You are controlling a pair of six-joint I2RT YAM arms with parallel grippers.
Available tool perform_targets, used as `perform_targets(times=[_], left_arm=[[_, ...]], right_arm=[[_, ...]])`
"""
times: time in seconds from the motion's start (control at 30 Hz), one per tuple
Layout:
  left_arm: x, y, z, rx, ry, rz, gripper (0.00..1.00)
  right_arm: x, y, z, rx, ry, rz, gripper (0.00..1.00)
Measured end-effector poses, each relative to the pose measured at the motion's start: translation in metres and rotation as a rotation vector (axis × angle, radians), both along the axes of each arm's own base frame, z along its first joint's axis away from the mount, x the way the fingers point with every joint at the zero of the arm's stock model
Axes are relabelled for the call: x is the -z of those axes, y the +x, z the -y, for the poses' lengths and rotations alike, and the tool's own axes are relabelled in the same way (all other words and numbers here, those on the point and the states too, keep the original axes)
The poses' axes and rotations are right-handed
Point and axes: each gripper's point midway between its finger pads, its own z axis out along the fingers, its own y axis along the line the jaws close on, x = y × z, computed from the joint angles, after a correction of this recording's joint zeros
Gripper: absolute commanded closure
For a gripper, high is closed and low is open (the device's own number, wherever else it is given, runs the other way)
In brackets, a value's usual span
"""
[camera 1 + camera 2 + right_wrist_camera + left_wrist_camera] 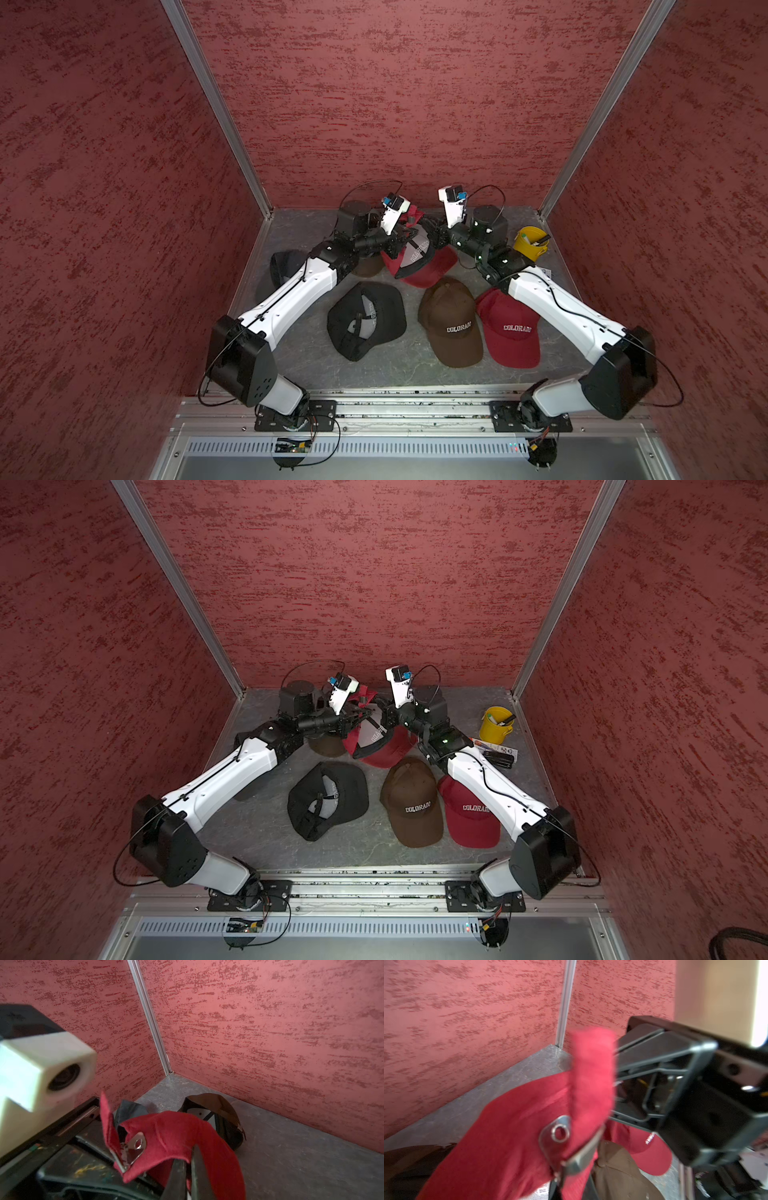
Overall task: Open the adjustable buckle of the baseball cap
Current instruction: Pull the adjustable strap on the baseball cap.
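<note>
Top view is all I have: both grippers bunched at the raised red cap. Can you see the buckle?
Observer: Yes. The right wrist view shows the metal buckle on the red strap, plate facing that camera.
Operator: Tail pulled out?
Observer: No. The tail stands up from the buckle's bar and looks threaded.
Operator: What's the right arm holding?
Observer: The right gripper pinches the red strap beside the buckle, jaws nearly together.

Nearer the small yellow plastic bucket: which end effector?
Right. Of the upturned red fabric cap, right end effector holds the side toward the yellow bucket; left end effector holds the far side.
</note>
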Motion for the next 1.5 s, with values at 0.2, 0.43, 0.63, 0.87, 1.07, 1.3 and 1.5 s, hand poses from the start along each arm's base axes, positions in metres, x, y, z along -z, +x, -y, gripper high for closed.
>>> perform_targets(times=[0.2, 0.43, 0.63, 0.87, 1.07, 1.3, 1.5], left_arm=[[-0.033, -0.018, 0.003, 0.106, -0.063, -0.053, 1.00], [-0.056, -0.036, 0.011, 0.232, -0.105, -0.102, 1.00], [-0.045, -0.043, 0.016, 0.294, -0.099, -0.186, 1.00], [-0.036, -0.046, 0.018, 0.314, -0.087, -0.241, 1.00], [-0.037, -0.047, 0.019, 0.316, -0.085, -0.248, 1.00], [-0.035, -0.048, 0.021, 0.317, -0.077, -0.266, 1.00], [-0.031, -0.051, 0.024, 0.313, -0.055, -0.270, 1.00]], right_arm=[[0.000, -0.013, 0.008, -0.010, -0.076, 0.104, 0.63], [-0.026, -0.027, 0.012, -0.021, -0.132, 0.265, 0.61], [-0.033, -0.034, 0.009, -0.052, -0.171, 0.336, 0.66], [-0.032, -0.044, -0.003, -0.113, -0.195, 0.369, 0.74], [-0.029, -0.049, -0.008, -0.134, -0.214, 0.377, 0.90], [-0.022, -0.046, -0.007, -0.106, -0.185, 0.339, 1.00], [-0.022, -0.038, 0.000, -0.029, -0.078, 0.286, 1.00]])
